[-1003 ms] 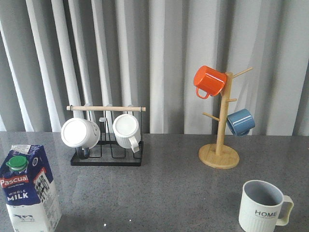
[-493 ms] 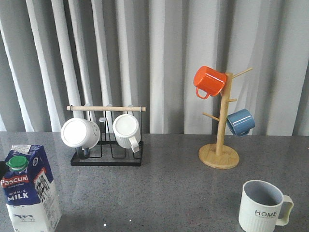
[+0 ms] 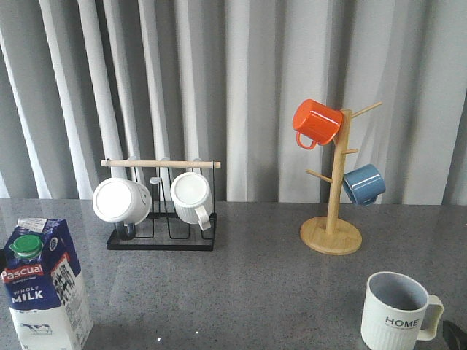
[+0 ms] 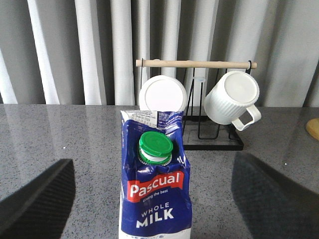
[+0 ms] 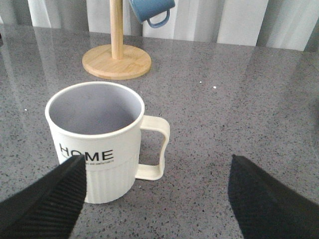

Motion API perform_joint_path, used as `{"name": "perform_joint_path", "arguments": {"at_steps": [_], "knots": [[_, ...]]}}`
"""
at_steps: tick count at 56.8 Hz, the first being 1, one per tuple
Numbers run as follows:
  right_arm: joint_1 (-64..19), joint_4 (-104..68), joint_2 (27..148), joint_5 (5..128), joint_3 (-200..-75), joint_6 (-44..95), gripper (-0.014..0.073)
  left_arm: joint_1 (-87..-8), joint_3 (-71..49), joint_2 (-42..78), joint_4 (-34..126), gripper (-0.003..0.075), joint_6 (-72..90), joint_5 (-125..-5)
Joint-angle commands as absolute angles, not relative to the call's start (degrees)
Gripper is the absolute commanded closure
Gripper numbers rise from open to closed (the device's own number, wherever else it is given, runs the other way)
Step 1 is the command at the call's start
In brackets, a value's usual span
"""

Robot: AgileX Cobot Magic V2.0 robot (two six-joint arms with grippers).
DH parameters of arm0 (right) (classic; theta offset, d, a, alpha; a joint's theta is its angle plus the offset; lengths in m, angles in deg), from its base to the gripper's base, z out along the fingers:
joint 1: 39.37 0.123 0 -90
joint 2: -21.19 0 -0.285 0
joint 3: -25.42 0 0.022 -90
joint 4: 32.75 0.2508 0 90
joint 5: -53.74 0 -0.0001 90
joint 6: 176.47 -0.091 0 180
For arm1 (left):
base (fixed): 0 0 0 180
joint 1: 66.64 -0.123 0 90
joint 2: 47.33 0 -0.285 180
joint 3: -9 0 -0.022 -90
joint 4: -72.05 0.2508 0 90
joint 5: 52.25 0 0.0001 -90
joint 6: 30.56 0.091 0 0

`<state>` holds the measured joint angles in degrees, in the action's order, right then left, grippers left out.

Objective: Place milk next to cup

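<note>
- The milk (image 3: 45, 286) stood upright at the front-left corner of the grey counter (image 3: 248, 284), and across the last second it had not shifted at all.
- The cup (image 3: 398, 312) sat at the front-right corner, well apart from the carton, also unmoved, its handle turned toward the right edge.
- One change in the front view was a small dark shape that had come into the bottom-right corner just beside the cup; I judged it to be part of the right arm, though too little showed to be sure.
- The left gripper (image 4: 154, 199) was spread wide, its fingers either side of the carton and not touching it, the green cap (image 4: 156, 147) centred between them.
- The right gripper (image 5: 157, 191) was also spread wide and held nothing, with the cup near its left finger.
- Further back stood the black wire rack (image 3: 162, 233) with two white mugs and the wooden mug tree (image 3: 332, 226) with an orange and a blue mug.
- My reading: the carton was not yet grasped, so the task was barely begun; closing the left fingers on it looked like the next step.
</note>
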<state>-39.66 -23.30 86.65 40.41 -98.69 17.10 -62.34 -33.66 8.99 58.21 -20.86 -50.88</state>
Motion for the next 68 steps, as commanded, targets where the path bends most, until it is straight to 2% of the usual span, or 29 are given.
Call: {"name": "perform_joint_path", "arguments": {"at_steps": [1, 19, 39, 68], "knots": [[-39.5, -24.1, 88.6, 32.9, -99.6, 18.1, 0.0034, -62.0, -31.7, 8.9, 57.8, 0.017, -21.3, -46.9], [-39.5, -23.9, 93.5, 22.2, -96.1, 19.0, 0.0034, -62.0, -31.7, 8.9, 57.8, 0.0232, -21.3, -46.9], [-39.6, -28.5, 105.6, 4.2, -94.6, 15.5, 0.0034, -62.0, -31.7, 8.9, 57.8, 0.0235, -21.3, -46.9], [-39.6, -25.6, 113.7, -6.1, -94.6, 14.0, 0.0034, -62.0, -31.7, 8.9, 57.8, 0.0235, -21.3, -46.9]]}}
